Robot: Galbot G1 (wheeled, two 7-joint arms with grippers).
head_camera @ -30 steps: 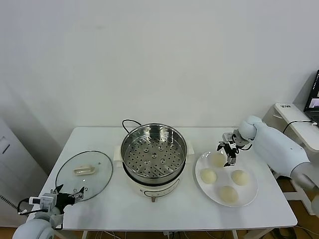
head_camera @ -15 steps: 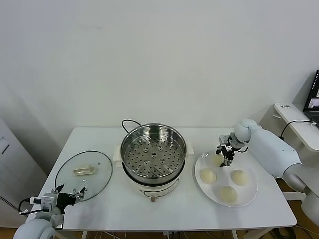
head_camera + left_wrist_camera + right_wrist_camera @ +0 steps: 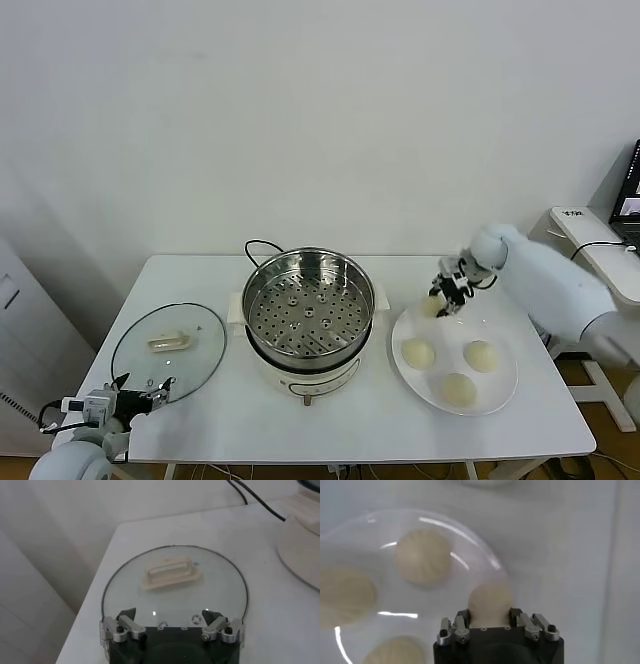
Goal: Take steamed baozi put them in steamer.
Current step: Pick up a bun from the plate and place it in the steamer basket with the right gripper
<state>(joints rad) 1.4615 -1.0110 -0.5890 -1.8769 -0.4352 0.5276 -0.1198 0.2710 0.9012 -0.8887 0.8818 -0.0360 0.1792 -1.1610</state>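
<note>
My right gripper (image 3: 445,294) is shut on a cream-white baozi (image 3: 430,305) and holds it just above the back left edge of the white plate (image 3: 497,398); the wrist view shows the bun (image 3: 490,602) clamped between the jaws of the gripper (image 3: 490,617). Three more baozi lie on the plate: one at the left (image 3: 417,352), one at the right (image 3: 481,355), one at the front (image 3: 459,389). The steel steamer (image 3: 309,306) stands empty at mid-table on its white pot base. My left gripper (image 3: 140,391) is open, parked at the table's front left corner.
A round glass lid (image 3: 168,350) with a cream handle lies flat left of the steamer, just beyond the left gripper (image 3: 169,620). A black cord (image 3: 256,245) runs behind the pot. A side table with a screen stands at the far right.
The right gripper has closed on the back-left baozi and lifted it off the plate, moving slightly up and left. The left arm has not moved.
</note>
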